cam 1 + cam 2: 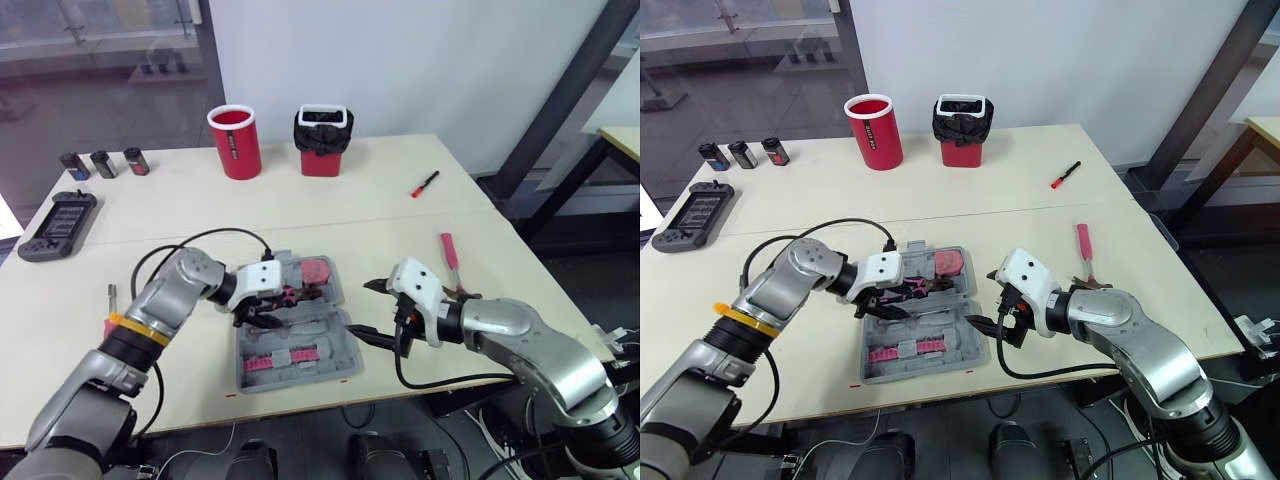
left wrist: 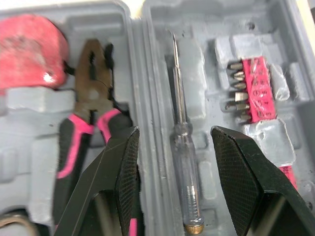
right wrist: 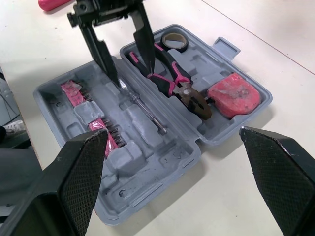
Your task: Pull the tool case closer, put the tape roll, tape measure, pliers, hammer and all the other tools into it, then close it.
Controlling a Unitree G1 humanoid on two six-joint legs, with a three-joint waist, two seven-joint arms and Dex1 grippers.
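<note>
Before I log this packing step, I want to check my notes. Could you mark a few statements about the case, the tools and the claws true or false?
1. The tool case lies open on the table. True.
2. The left claw is shut on the clear-handled screwdriver. False: its fingers stand open on either side of it, and it lies in the case.
3. The pliers and the tape measure lie in the same half of the case. True.
4. Every tool is packed. False: a red-handled tool and a small red-and-black tool lie on the table outside the case.
5. The right claw is open and holds nothing. True.
</note>
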